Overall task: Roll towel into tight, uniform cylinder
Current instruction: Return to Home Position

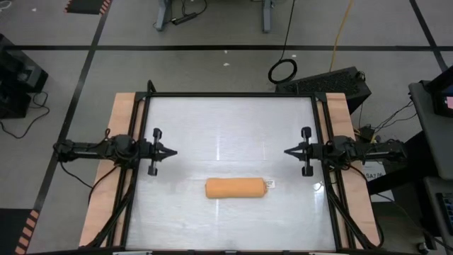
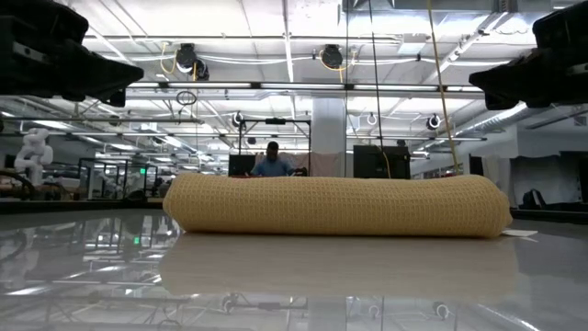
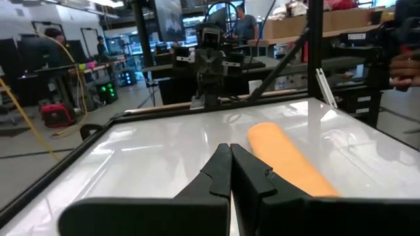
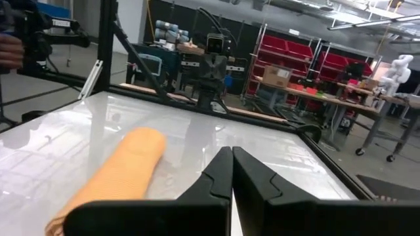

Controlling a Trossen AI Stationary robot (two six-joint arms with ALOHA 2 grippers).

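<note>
The orange-tan towel (image 1: 236,188) lies rolled into a cylinder on the white tabletop, near the front middle, its length running left to right; a small white tag (image 1: 270,184) sticks out at its right end. The low view shows the roll (image 2: 335,204) resting along its whole length. My left gripper (image 1: 172,151) is shut at the table's left edge, pointing level toward the middle, clear of the towel (image 3: 285,157). My right gripper (image 1: 287,151) is shut at the right edge, likewise level and clear of the towel (image 4: 121,172).
A black frame (image 1: 230,95) borders the white tabletop, with wooden strips (image 1: 122,113) outside it on both sides. Bare tabletop lies between the two grippers and behind the roll. A person's hand (image 3: 405,65) shows beyond the table's edge in the left wrist view.
</note>
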